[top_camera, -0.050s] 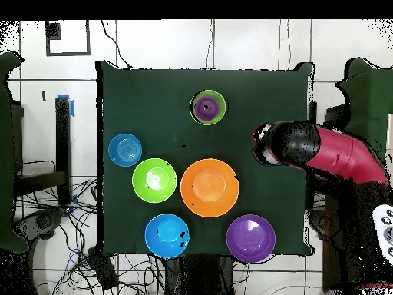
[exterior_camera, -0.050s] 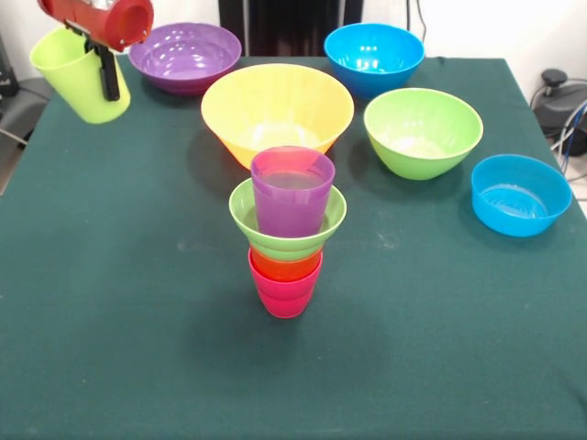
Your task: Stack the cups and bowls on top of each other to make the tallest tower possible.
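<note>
Fingers (exterior_camera, -0.050s: 103, 69) hold lime cup (exterior_camera, -0.050s: 78, 78) near table edge (exterior_camera, -0.050s: 27, 147).

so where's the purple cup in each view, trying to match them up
Front view: the purple cup tops the tower at table centre, sitting in the small lime green bowl, in front of the large orange-yellow bowl.
Overhead view: the purple cup shows upper centre, ringed by that green bowl.
Shared landmark: the large orange-yellow bowl, the nearest bowl to the tower in both.

the arm (top_camera, -0.050s: 322, 150) hides the lime green cup (exterior_camera, -0.050s: 81, 75) from overhead.
</note>
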Controlling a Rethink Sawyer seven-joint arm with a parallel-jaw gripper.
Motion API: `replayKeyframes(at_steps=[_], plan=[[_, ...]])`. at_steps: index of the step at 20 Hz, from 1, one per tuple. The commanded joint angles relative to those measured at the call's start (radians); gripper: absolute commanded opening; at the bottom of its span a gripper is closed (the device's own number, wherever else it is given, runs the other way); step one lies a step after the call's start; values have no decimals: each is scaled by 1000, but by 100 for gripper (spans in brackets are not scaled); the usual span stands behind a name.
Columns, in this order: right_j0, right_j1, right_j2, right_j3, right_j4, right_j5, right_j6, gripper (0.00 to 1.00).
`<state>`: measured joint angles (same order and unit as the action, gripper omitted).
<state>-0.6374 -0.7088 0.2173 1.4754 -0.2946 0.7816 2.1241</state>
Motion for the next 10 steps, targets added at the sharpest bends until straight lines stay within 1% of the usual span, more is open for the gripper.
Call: replayKeyframes(at_steps=[1, 8, 10], plan=[[40, -3, 116, -63, -87, 133, -310, 0], [59, -16, 136, -114, -83, 218, -306, 0], [64, -15, 139, -125, -84, 230, -295, 0]])
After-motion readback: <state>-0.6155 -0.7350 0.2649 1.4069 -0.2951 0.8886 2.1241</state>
